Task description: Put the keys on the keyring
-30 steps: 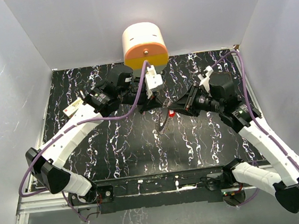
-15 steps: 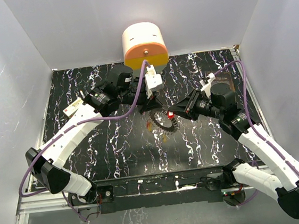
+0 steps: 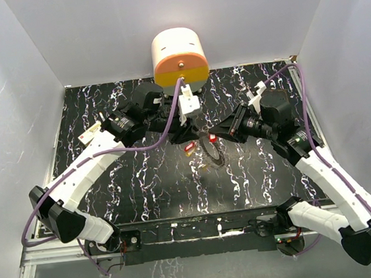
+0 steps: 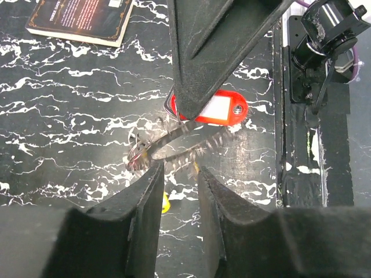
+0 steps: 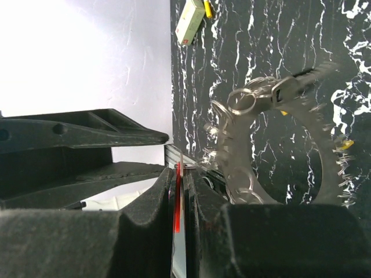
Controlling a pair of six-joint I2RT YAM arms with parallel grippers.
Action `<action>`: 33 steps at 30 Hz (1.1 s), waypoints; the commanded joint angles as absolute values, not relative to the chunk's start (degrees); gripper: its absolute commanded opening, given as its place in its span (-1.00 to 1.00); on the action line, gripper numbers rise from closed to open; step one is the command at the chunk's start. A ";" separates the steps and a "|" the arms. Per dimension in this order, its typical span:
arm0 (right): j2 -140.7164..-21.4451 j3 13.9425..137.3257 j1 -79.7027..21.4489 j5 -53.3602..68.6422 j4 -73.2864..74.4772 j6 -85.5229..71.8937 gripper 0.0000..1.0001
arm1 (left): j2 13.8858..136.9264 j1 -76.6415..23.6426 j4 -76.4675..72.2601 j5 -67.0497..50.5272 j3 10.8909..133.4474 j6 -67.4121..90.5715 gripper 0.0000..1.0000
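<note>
Top view: the keyring (image 3: pixel 212 152) shows edge-on between the left gripper (image 3: pixel 189 137) and the right gripper (image 3: pixel 217 134). Left wrist: the left jaws are slightly parted and empty, just beside the ring. Right wrist: the right jaws pinch the red key tag (image 5: pixel 178 200). I judge this is the threading step; the next move needs a steady ring.

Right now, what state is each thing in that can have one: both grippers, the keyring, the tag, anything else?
left gripper: open, nothing between its fingers.
right gripper: shut on the red key tag.
red key tag: clamped edge-on between the right fingers.
keyring: tipped up on edge, motion-blurred, in neither gripper.
drawer unit: front looks closed.
book: closed, lying flat.
</note>
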State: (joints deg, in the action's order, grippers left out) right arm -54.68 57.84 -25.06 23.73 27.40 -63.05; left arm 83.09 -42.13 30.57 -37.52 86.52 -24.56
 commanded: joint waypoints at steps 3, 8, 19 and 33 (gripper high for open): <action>-55.87 62.15 -24.85 25.70 26.40 -60.83 -0.84 | 80.71 -41.85 33.22 -38.89 87.26 -26.32 -0.27; -56.23 62.62 -24.79 26.64 26.68 -60.39 -0.84 | 83.57 -41.88 34.09 -38.34 89.65 -26.19 -0.21; -56.47 64.13 -24.83 28.80 26.91 -60.12 -0.84 | 88.01 -42.97 33.79 -38.06 91.41 -24.39 -0.21; -56.71 63.97 -25.46 29.02 25.80 -61.17 -0.84 | 89.51 -43.37 31.60 -38.88 93.55 -19.85 -0.21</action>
State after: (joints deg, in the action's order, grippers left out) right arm -57.39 60.62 -25.08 27.94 31.14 -60.12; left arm 89.73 -42.89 32.88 -37.36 90.91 -21.96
